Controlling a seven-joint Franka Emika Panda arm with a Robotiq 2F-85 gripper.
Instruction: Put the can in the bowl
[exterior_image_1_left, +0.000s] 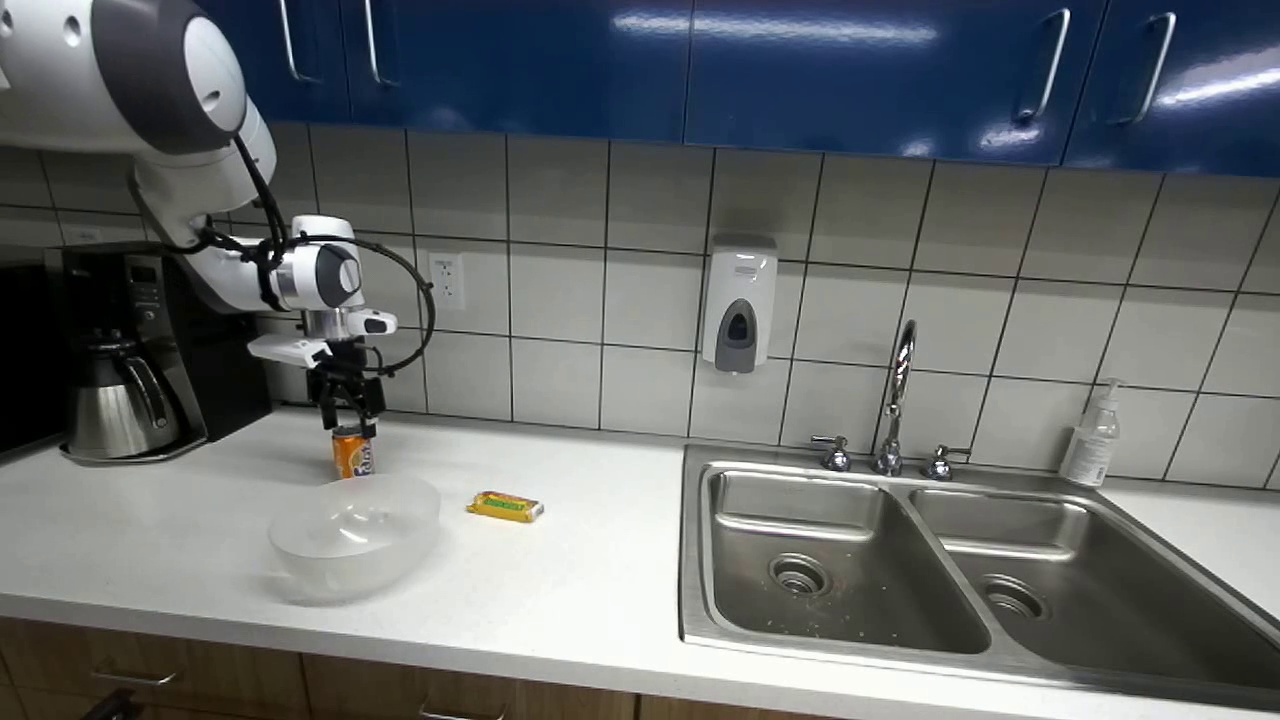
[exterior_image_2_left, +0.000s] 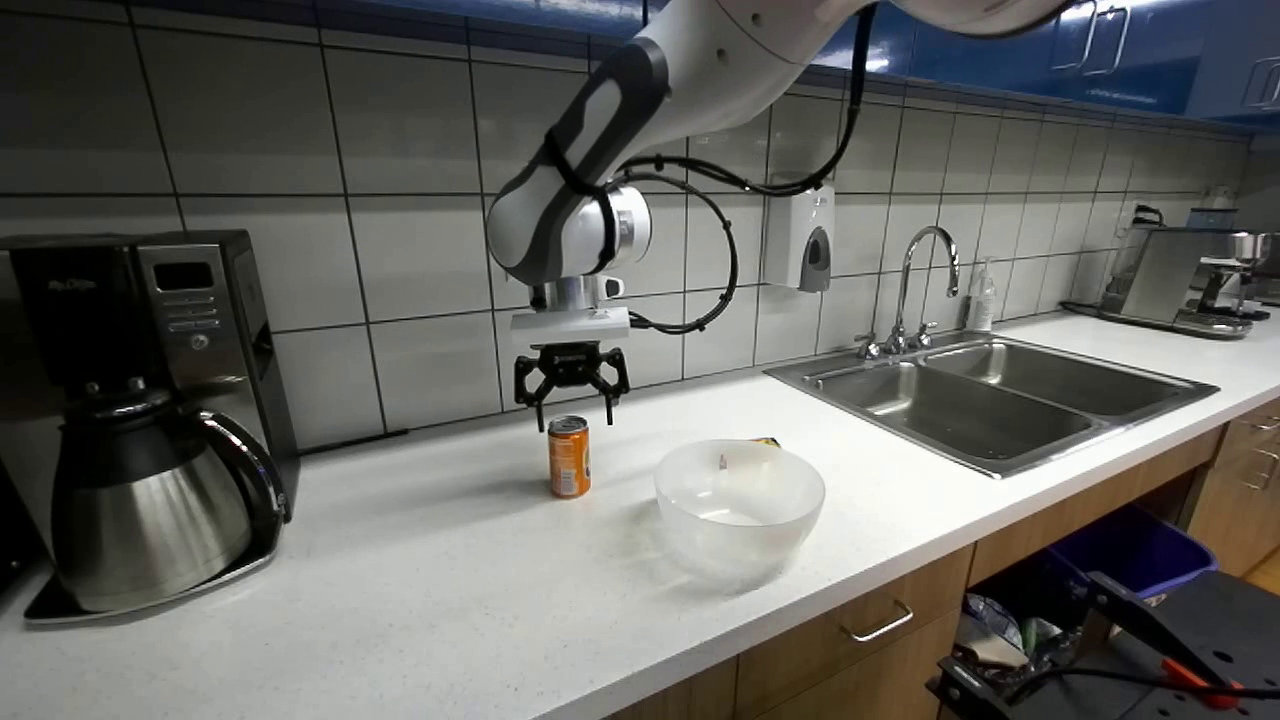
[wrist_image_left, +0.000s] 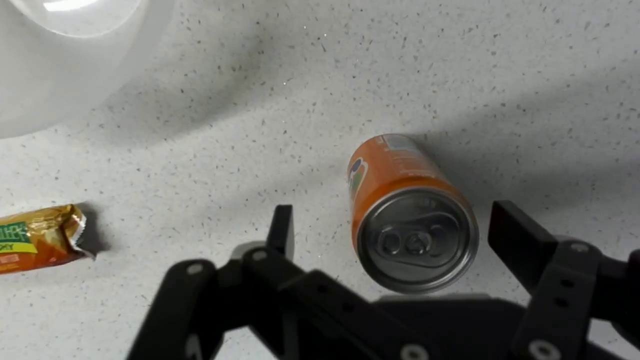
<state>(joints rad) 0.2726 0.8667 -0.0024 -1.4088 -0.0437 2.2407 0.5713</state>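
Note:
The can (exterior_image_1_left: 353, 457) stands upright on the white counter; it is orange with a metallic top and also shows in an exterior view (exterior_image_2_left: 570, 468). The translucent bowl (exterior_image_1_left: 350, 575) stands beside it, nearer the counter's front edge; it shows too in an exterior view (exterior_image_2_left: 738, 545) and at the top left of the wrist view (wrist_image_left: 65, 80). My gripper (exterior_image_2_left: 575, 424) points down just above the can, with its fingers apart. In the wrist view the can (wrist_image_left: 412, 225) lies between the open fingertips of the gripper (wrist_image_left: 394, 219), with gaps on both sides.
A yellow packet (exterior_image_1_left: 505, 506) lies on the counter to the side of the bowl. A coffee maker with a steel carafe (exterior_image_2_left: 150, 500) stands at one end. The double steel sink (exterior_image_1_left: 840, 570) and its faucet (exterior_image_1_left: 895, 400) are further along. The tiled wall is behind the arm.

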